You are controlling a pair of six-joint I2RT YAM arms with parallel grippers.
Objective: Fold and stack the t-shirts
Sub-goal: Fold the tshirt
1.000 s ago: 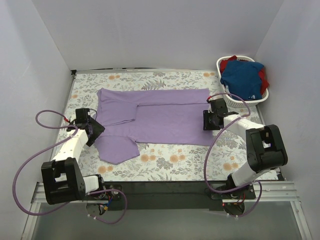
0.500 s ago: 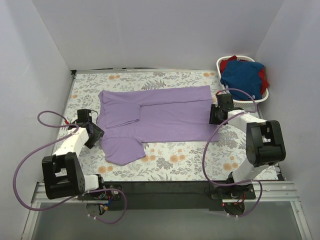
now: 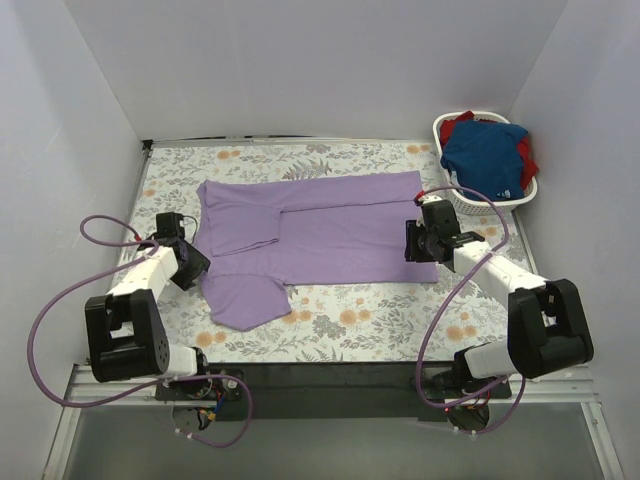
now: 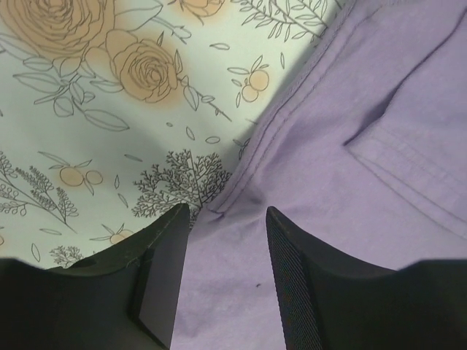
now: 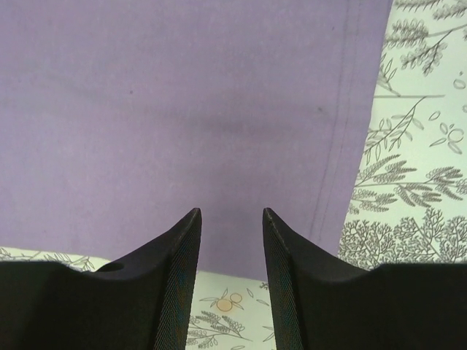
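The lavender t-shirt (image 3: 330,235) lies spread on the floral table, with one sleeve folded in and the other sleeve (image 3: 240,298) hanging toward the front left. My left gripper (image 3: 194,264) is open and low at the shirt's left edge. In the left wrist view, the left gripper (image 4: 226,219) straddles the lavender cloth (image 4: 365,109) by its seam. My right gripper (image 3: 411,243) is open over the shirt's right hem. In the right wrist view, the right gripper (image 5: 231,213) is above the hem corner (image 5: 182,95). The blue t-shirt (image 3: 485,150) and red t-shirt (image 3: 527,155) lie in the basket.
The white laundry basket (image 3: 438,128) stands at the back right corner. The floral tablecloth (image 3: 350,315) shows in front of the shirt. White walls close in the left, back and right sides. Purple cables loop beside both arms.
My right gripper drew back to the right off the hem, then came back over it, and its elbow dropped lower. My left gripper dipped slightly at the shirt's left edge. The shirt has barely moved.
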